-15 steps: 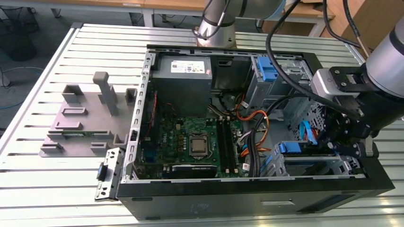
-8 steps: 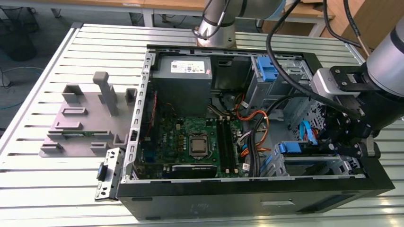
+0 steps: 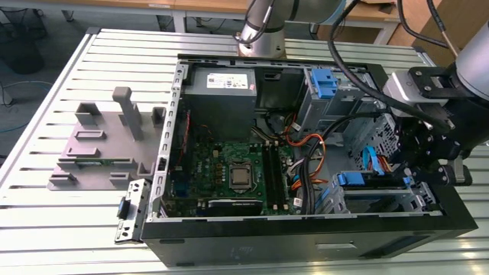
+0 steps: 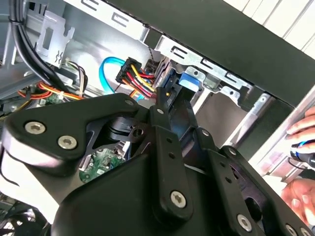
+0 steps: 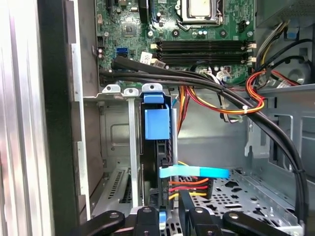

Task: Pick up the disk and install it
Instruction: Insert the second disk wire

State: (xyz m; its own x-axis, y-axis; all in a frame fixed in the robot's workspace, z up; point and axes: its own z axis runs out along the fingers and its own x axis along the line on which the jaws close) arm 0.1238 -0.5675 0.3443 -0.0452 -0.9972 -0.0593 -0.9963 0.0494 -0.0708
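1. The disk (image 5: 156, 147), a flat drive framed by a blue plastic carrier, stands on edge in the silver metal drive cage (image 5: 118, 147) at the front corner of the open black computer case (image 3: 306, 243); in the first wrist view its blue tab (image 5: 157, 124) faces the camera.
2. In the exterior view the blue carrier (image 3: 357, 179) shows at the top of the cage, on the exterior view's right of the green motherboard (image 3: 233, 172).
3. The black claw (image 5: 170, 216) hangs just beside the rear end of the disk, where a light-blue flat cable (image 5: 194, 172) and red, orange and yellow wires (image 5: 189, 187) plug in.
4. Its fingers (image 4: 167, 142) stand close on either side of the drive's edge (whether they actually clamp it, I cannot tell).
5. A grey plastic fixture (image 3: 103, 146) sits on the slatted aluminium surface (image 3: 46, 223), right beside the case.
6. A person's fingers (image 4: 302, 147) rest outside the case wall in the second wrist view.
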